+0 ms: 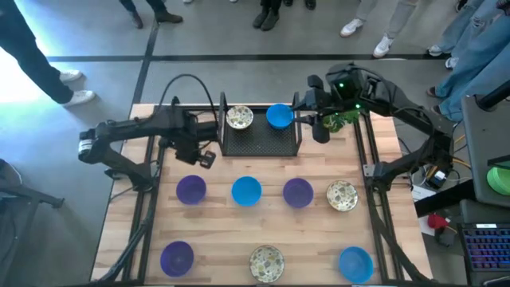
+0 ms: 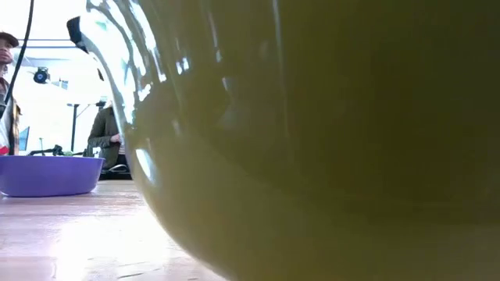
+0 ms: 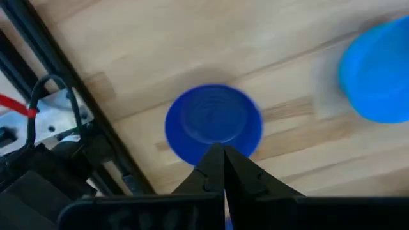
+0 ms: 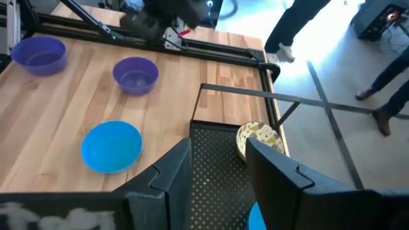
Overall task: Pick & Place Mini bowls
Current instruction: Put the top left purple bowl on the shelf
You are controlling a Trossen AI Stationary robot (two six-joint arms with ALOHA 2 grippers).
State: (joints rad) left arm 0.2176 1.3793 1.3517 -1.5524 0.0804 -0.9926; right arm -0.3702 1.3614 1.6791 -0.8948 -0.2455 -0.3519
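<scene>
A black mesh tray [image 1: 259, 139] at the table's far middle holds a cream speckled mini bowl [image 1: 239, 118] and a bright blue one [image 1: 279, 116]. Several more mini bowls stand upright on the wood: a far row of purple [image 1: 191, 190], blue [image 1: 246, 191], purple [image 1: 298, 192] and cream [image 1: 342, 195], and a near row of purple [image 1: 177, 257], cream [image 1: 267, 263] and blue [image 1: 355, 264]. My left gripper [image 3: 223, 167] is shut, points down and hangs over the far-left purple bowl [image 3: 214, 124]. My right gripper [image 4: 217, 169] is open and holds nothing, above the tray's right end.
A green leafy plant [image 1: 341, 119] stands just right of the tray, under my right arm. Black frame rails [image 1: 143, 207] run along the table's left and right sides. The near cream bowl [image 2: 328, 140] fills most of the low view. People stand beyond the far edge.
</scene>
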